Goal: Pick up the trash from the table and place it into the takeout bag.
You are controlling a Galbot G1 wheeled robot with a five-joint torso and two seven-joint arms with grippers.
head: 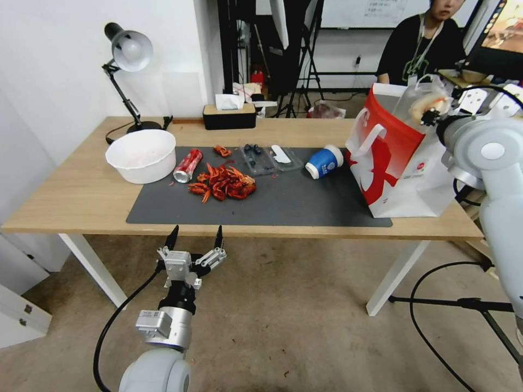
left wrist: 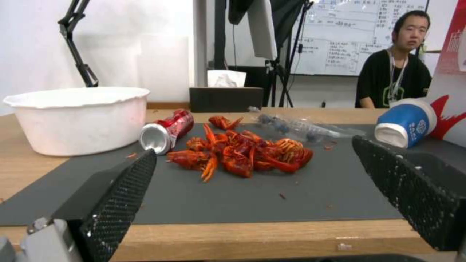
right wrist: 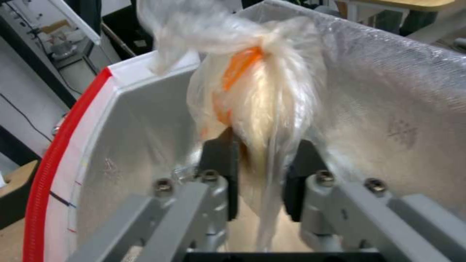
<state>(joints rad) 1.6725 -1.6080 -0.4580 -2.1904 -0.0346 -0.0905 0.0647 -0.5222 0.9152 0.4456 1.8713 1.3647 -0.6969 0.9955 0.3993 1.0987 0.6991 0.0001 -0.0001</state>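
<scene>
Clamping food bag (right wrist: pixel 262 109), right gripper (right wrist: pixel 262 174)

Long light-wood table (head: pixel 81 190) on white legs, topped by a dark grey mat (head: pixel 283 207). On the mat: crushed red soda can (head: pixel 188 165), pile of red crayfish shells (head: pixel 223 182), clear plastic tray (head: pixel 271 158), tipped blue paper cup (head: pixel 323 161), red-and-white takeout bag (head: pixel 397 163). On bare wood: white bowl (head: pixel 140 155), desk lamp (head: pixel 128 71), tissue box (head: pixel 229 115).
</scene>
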